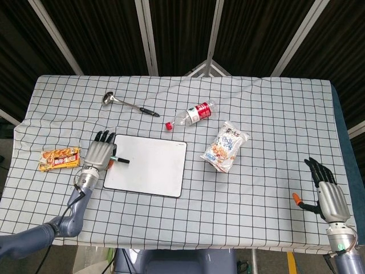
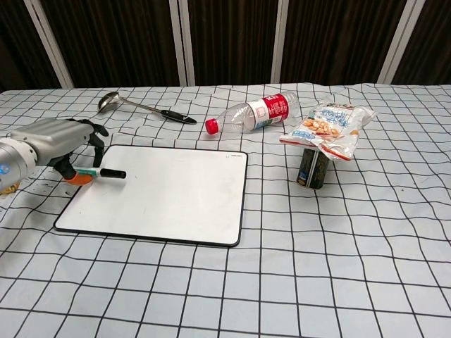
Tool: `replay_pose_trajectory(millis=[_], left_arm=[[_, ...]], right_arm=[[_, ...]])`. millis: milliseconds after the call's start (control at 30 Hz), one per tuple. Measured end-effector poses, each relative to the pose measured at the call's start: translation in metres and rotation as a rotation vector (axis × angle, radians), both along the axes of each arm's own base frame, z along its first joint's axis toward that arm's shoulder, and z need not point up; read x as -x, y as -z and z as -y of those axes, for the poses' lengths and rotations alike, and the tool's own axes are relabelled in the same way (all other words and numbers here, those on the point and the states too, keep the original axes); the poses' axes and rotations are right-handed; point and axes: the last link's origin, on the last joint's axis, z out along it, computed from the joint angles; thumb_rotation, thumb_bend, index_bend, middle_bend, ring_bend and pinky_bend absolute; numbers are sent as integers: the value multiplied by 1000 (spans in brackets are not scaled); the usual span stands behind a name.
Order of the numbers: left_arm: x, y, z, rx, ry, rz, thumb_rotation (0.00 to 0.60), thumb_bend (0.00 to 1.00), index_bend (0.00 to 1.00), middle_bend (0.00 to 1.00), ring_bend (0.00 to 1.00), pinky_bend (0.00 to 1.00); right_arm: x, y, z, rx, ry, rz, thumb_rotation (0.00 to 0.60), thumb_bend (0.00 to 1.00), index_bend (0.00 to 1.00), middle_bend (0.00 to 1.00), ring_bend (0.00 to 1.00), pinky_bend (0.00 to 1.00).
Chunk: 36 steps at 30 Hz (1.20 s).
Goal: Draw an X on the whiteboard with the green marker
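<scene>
Left hand cupped over green marker, fingers curled, grasp not discernible; marker lying crosswise over whiteboard left edge, cap inward; right hand empty, spread, well apart

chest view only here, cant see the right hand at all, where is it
Observer: The right hand is by the table's front right corner, fingers spread, holding nothing.
Operator: ok, anything left of the left hand i could bump
Observer: Yes, an orange snack packet lies flat just left of the left hand, with a small gap between them.
</scene>
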Motion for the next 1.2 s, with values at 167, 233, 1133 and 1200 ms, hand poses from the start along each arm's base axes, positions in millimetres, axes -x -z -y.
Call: replay_pose_trajectory(millis=[167, 233, 1133, 1200], left_arm=[[-12, -8, 2, -25, 14, 105, 600, 540, 678, 92, 0, 0], [-20, -11, 3, -35, 15, 179, 600, 540, 678, 92, 0, 0], [-117, 47, 41, 154, -19, 766, 600, 539, 691, 108, 0, 0], [-121, 50, 42, 159, -16, 785, 600, 539, 692, 110, 0, 0]], right_arm=[[-1, 1, -1, -1, -1, 1, 600, 312, 0, 0, 0, 0], [-1, 1, -1, -1, -1, 1, 600, 312, 0, 0, 0, 0], [1, 0, 1, -1, 7, 10, 600, 313, 0, 0, 0, 0], [0, 0, 1, -2, 7, 10, 600, 312, 0, 0, 0, 0]])
